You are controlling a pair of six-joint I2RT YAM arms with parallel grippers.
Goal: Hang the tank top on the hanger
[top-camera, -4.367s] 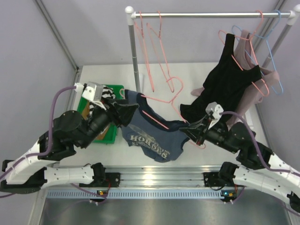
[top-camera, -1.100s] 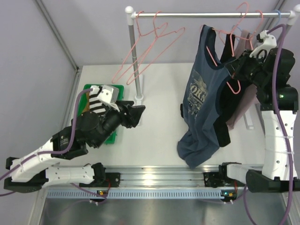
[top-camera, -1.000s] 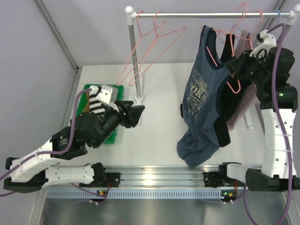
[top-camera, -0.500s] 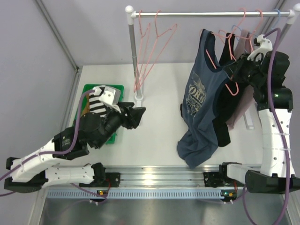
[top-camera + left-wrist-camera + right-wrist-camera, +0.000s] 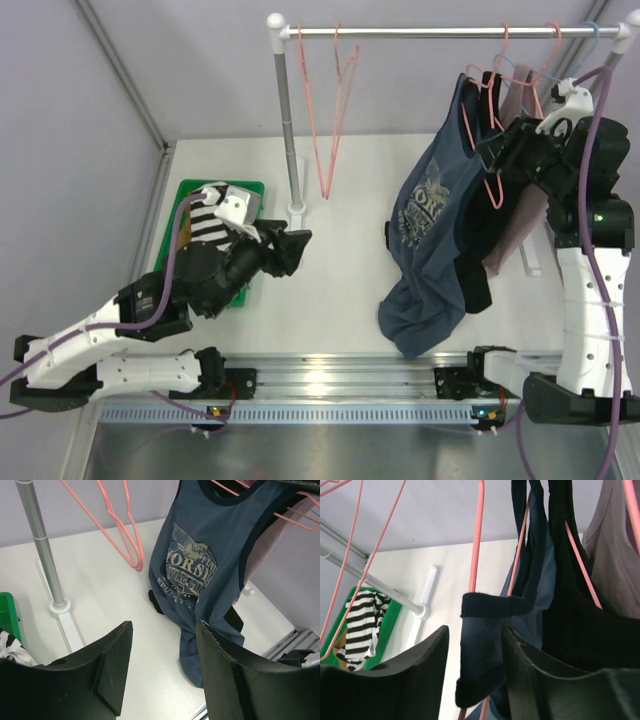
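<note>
The slate-blue tank top [image 5: 430, 215] hangs on a salmon-pink hanger [image 5: 497, 190] near the right end of the rail, and its hem rests on the table. It also shows in the left wrist view [image 5: 200, 565]. My right gripper [image 5: 495, 150] is raised beside it. In the right wrist view my right gripper [image 5: 475, 630] stands open, with a shoulder strap [image 5: 485, 605] and the hanger wire [image 5: 476, 545] between its fingers. My left gripper [image 5: 298, 243] is open and empty, high over the table and left of the top; its jaws are wide apart in the left wrist view [image 5: 162, 625].
The rail [image 5: 430, 32] stands on a post [image 5: 285, 120], with spare pink hangers [image 5: 325, 110] beside it. A black tank top [image 5: 480, 240], a mauve top [image 5: 520, 215] and a light-blue hanger [image 5: 590, 35] hang at the right. A green bin [image 5: 250, 186] holds striped cloth [image 5: 205, 225].
The tank top, once in the air between both grippers, now hangs at the rail. In the last second it shifted right with my right gripper, and the spare hangers swung back to vertical.
</note>
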